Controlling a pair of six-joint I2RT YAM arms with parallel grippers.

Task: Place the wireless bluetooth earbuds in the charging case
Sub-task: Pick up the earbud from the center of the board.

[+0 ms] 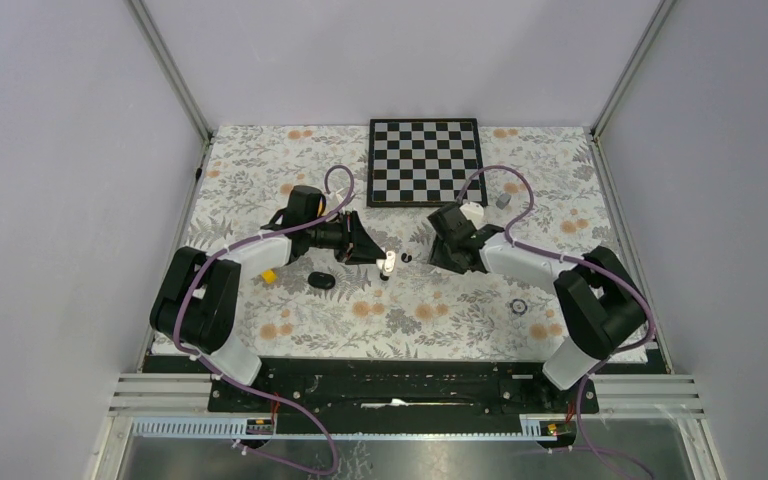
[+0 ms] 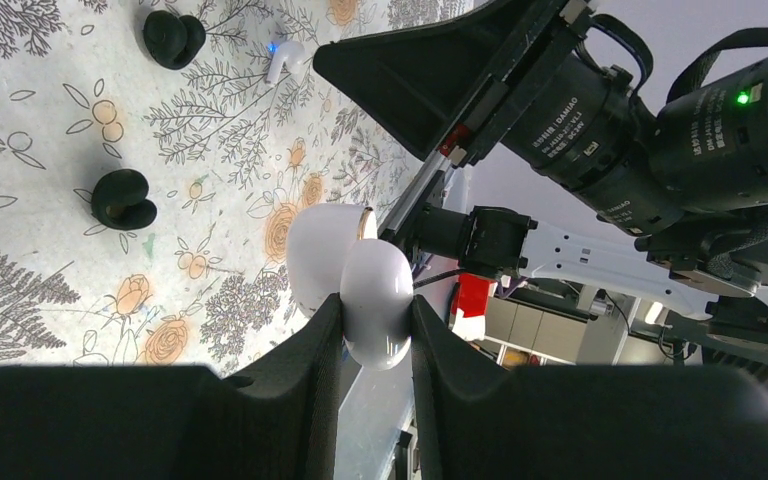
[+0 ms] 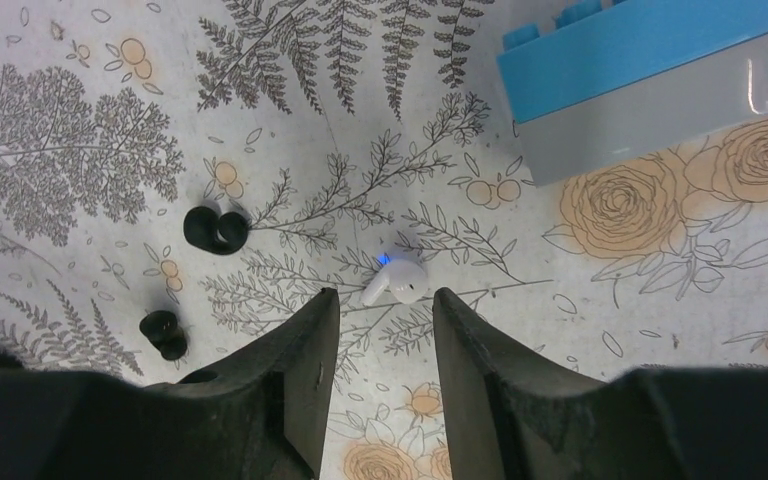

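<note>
My left gripper (image 2: 375,305) is shut on the white charging case (image 2: 352,275), holding it above the mat with its lid open; from above the case (image 1: 388,264) shows at the fingertips. A white earbud (image 3: 395,280) with a blue light lies on the mat just beyond the tips of my right gripper (image 3: 385,297), which is open and touches nothing. The same white earbud (image 2: 283,58) appears in the left wrist view beside the right gripper's finger. Two black earbuds (image 3: 215,228) (image 3: 163,333) lie to its left.
A blue and grey block (image 3: 650,85) sits on the floral mat beyond the white earbud. A chessboard (image 1: 425,162) lies at the back. A black oval object (image 1: 322,281) and a yellow piece (image 1: 269,275) lie under the left arm; a small dark ring (image 1: 518,306) lies at the right.
</note>
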